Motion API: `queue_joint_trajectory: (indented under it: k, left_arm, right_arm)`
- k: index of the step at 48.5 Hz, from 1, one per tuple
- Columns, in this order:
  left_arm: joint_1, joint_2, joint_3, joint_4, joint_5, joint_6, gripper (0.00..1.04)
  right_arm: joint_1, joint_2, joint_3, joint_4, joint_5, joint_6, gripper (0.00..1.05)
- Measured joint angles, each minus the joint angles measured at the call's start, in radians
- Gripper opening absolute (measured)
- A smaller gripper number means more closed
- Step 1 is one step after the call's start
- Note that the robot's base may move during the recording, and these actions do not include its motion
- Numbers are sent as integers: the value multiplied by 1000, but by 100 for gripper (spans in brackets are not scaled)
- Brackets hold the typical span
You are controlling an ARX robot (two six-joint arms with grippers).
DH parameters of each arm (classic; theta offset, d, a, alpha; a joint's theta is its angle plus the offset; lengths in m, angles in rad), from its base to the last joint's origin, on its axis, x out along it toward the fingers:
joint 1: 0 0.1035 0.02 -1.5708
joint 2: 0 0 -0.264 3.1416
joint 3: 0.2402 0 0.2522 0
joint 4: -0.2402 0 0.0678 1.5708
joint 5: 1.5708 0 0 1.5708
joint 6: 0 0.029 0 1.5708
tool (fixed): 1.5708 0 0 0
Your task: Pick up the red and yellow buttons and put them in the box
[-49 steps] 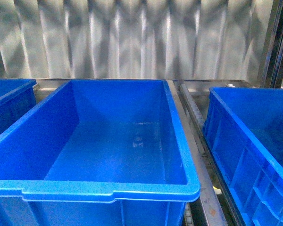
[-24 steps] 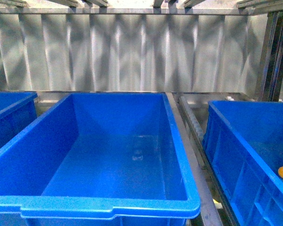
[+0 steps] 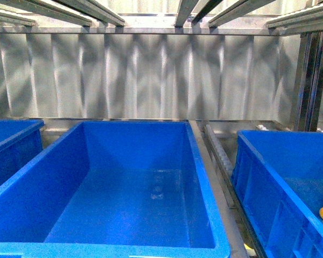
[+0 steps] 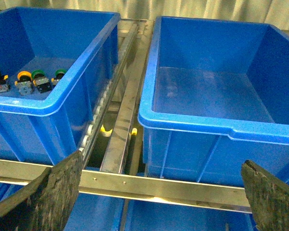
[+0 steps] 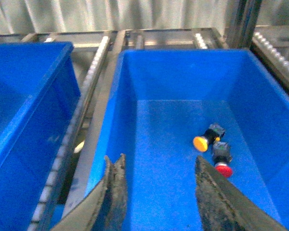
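Rack: a grey metal roller frame (image 4: 123,120) with a corrugated metal back wall (image 3: 151,75) carries three bins side by side.
Middle box: the large, deep, bright-blue plastic bin (image 3: 202,161) in front of the robot shows a bare floor; no button lies in it (so nothing has been delivered yet, as far as the views show).
Right-hand bin: an identical blue plastic bin (image 5: 183,62) holds one yellow-orange domed push-button (image 5: 202,142) and one red domed push-button (image 5: 223,168) lying just beside each other on black bodies.
Left-hand bin: a third blue bin (image 4: 62,91) holds a yellow-capped button (image 4: 24,79) among green-capped buttons (image 4: 37,76), which are not wanted.
Right gripper: the right gripper (image 5: 156,192) hangs above the right-hand bin, fingers spread apart, holding nothing.
Left gripper: the left gripper (image 4: 159,192) hangs before the rack, fingers very wide, empty.
Progress: judged at the start; every visible red and yellow button is yet to be picked and placed.
Writing: no brand, label or lettering is readable anywhere.
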Motion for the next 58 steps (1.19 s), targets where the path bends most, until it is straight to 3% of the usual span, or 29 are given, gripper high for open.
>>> queue_joint_trajectory:
  k: [8, 11, 18, 58]
  left_arm:
    - [0, 0, 0, 0, 0, 0, 97]
    - [0, 0, 0, 0, 0, 0, 97]
    - [0, 0, 0, 0, 0, 0, 97]
    - [0, 0, 0, 0, 0, 0, 97]
  right_arm:
    - [29, -89, -117, 24, 28, -13, 12]
    - [60, -111, -143, 25, 84, -14, 3]
    - [104, -172, -204, 28, 92, -18, 3]
    - [106, -527, -388, -123, 100, -18, 3]
